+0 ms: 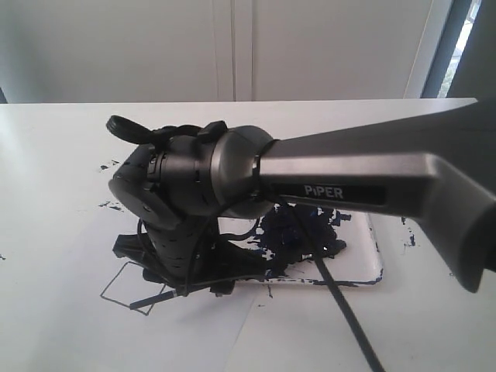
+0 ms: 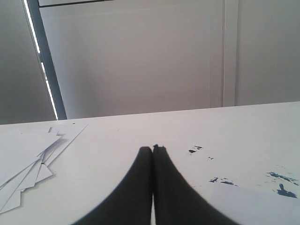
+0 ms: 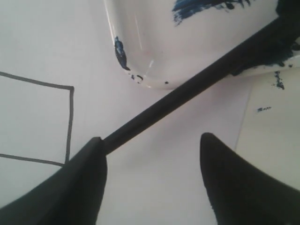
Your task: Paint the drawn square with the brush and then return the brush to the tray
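Right fingers (image 3: 75, 187): two matte black blades tapering to blunt tips, spread wide apart with bare white paper between them. Nothing is clamped.
Right gripper (image 3: 151, 138): points down at the sheet, just beside a corner of the drawn square.
The brush (image 3: 187, 89): a thin, straight black handle running diagonally. One end runs on past one right finger, though I cannot tell whether it touches. The other end lies over the tray's corner by the paint, and its tip is out of sight.
The drawn square (image 3: 33, 122): a thin black pen outline on white paper. The part in view is unpainted.
The tray (image 3: 159, 51): glossy white and shallow with a rounded corner. It has dark blue smears on the rim and a thick blue-black blob inside, and sits near the square.
Right arm (image 1: 349, 167): smooth grey casing lettered PiPER. It reaches across from the right of the exterior view, with the rounded wrist bent downward over the paper.
Left fingers (image 2: 131, 192): black and curved, pressed together tip to tip with nothing between them.
Left gripper (image 2: 153, 148): high over the white table (image 2: 140, 131), well apart from the work.
Loose sheets (image 2: 28, 164): white paper fanned out on the table.
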Robot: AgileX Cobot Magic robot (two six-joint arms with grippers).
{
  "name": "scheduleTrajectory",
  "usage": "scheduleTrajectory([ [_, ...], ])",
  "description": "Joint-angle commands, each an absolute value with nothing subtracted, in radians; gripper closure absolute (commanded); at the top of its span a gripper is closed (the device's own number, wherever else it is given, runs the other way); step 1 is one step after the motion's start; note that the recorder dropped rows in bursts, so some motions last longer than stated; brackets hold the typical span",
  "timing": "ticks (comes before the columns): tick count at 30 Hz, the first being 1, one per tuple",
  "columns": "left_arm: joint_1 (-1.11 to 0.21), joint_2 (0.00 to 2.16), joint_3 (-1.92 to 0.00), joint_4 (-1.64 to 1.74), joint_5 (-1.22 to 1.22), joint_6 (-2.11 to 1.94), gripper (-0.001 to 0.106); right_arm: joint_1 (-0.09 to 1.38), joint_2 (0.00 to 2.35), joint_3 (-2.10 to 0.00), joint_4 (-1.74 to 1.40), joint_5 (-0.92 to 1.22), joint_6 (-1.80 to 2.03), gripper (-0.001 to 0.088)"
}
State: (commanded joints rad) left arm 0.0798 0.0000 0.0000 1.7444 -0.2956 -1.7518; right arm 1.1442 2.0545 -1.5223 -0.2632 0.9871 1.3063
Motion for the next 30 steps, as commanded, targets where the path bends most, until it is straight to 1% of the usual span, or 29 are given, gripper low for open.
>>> scheduleTrajectory([
  [18, 0.080, 0.000, 0.000, 1.744, -0.296, -1.752, 0.105, 1.144, 2.097, -1.522, -0.309, 0.883, 1.392, 0.0315],
  [27, 0.080, 0.000, 0.000, 1.744, -0.296, -1.752, 0.105, 1.144, 2.121, -1.522, -0.310, 0.877, 1.416, 0.0315],
  [29, 0.080, 0.000, 0.000, 1.744, -0.296, -1.752, 0.105, 1.144, 2.121, -1.522, -0.310, 0.877, 1.416, 0.0323],
  [30, 0.080, 0.000, 0.000, 1.744, -0.296, -1.752, 0.105, 1.144, 2.121, -1.522, -0.310, 0.877, 1.416, 0.0341],
])
